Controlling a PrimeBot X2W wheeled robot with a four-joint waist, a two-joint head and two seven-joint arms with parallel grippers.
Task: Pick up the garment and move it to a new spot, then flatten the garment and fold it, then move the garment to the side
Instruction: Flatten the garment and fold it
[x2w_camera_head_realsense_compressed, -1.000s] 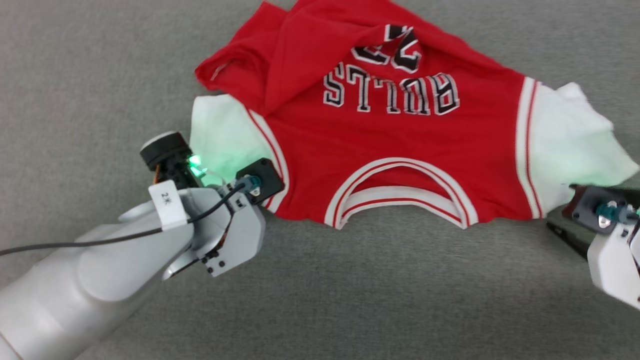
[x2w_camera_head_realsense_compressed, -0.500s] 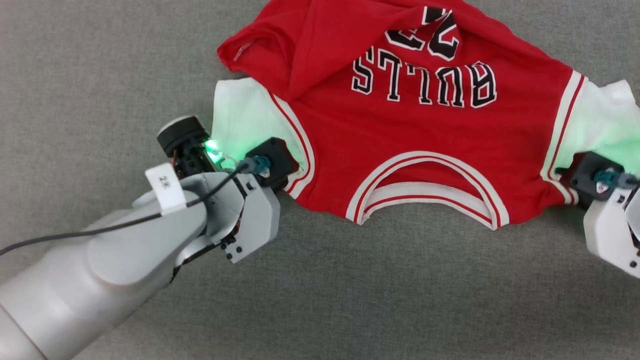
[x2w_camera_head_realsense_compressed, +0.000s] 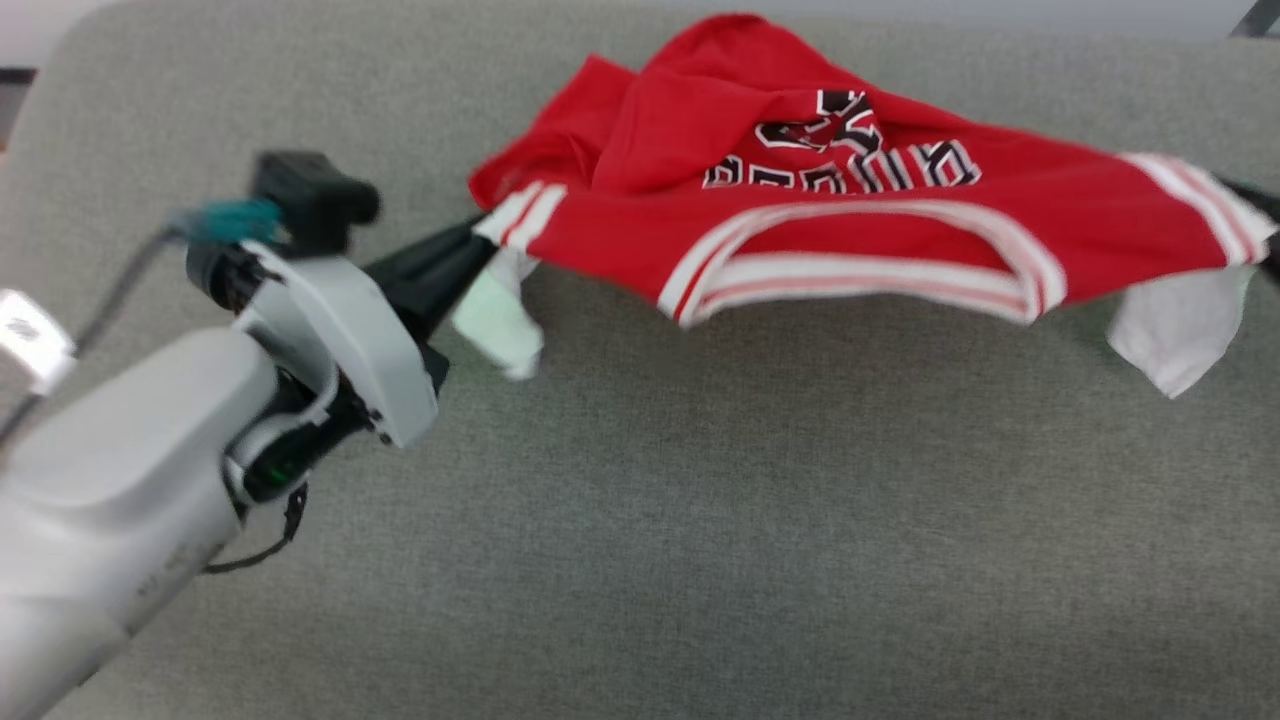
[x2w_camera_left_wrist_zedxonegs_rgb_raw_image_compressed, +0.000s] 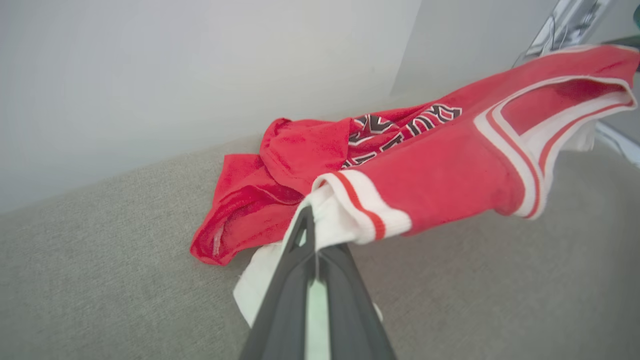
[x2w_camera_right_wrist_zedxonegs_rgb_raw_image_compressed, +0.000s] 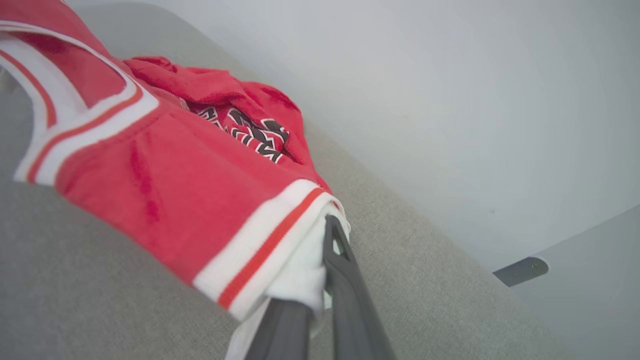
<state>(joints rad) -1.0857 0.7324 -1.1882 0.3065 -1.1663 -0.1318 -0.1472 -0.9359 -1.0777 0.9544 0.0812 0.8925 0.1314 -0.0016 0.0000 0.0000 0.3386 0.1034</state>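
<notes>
Red garment (x2w_camera_head_realsense_compressed: 850, 230) at 12 o'clock over grey worktop (x2w_camera_head_realsense_compressed: 700, 550), near edge raised, far hem resting, left fingers (x2w_camera_left_wrist_zedxonegs_rgb_raw_image_compressed: 295, 285) pinching its 9 o'clock sleeve seam, right fingers (x2w_camera_right_wrist_zedxonegs_rgb_raw_image_compressed: 350, 300) pinching the 3 o'clock seam

**user1:** The garment (x2w_camera_head_realsense_compressed: 860, 230) looks like soft matt knit cloth to me, red part a bit fuzzy. The lettering looks flat, no shine.

**user2:** Agreed. The grey surface (x2w_camera_head_realsense_compressed: 700, 520) across the lower half of the head view is a coarse woven fabric, totally matt. The left gripper (x2w_camera_left_wrist_zedxonegs_rgb_raw_image_compressed: 306, 220) has smooth, dark, matt plastic-looking fingers (x2w_camera_left_wrist_zedxonegs_rgb_raw_image_compressed: 285, 310). The arm shell (x2w_camera_head_realsense_compressed: 120, 450) at lower left is pale smooth plastic with a slight sheen.
</notes>
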